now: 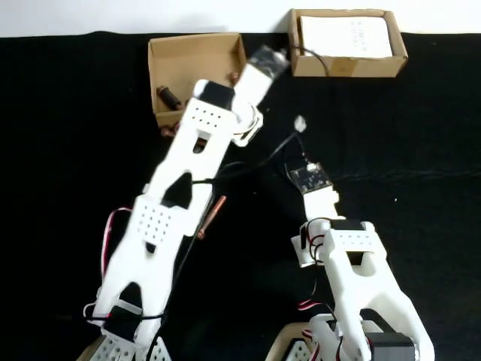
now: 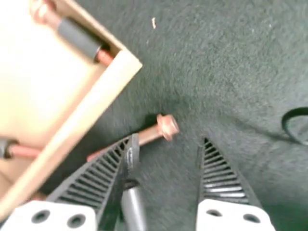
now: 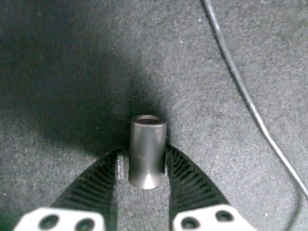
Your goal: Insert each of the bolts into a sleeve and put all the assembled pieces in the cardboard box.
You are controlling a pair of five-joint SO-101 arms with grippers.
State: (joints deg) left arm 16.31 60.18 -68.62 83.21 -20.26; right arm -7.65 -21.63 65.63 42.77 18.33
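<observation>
Partway. Cardboard box (image 1: 154, 75) at far left holds at least two assembled pieces (image 2: 77, 38). Left gripper (image 2: 168, 140) jaws apart, near loose bolt (image 2: 156, 131) lying just beside box corner. Right gripper (image 3: 143, 153) clamped on sleeve (image 3: 147, 137), mid-right. Second bolt (image 1: 213, 214) on mat between arms, still unassembled.

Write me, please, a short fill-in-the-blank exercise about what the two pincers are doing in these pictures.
1. The right pincer is shut on a dark ____.
2. The left pincer hangs ____ over a copper bolt.
3. That bolt lies outside the ____ box, beside its corner.
Missing words: sleeve; open; cardboard.
</observation>
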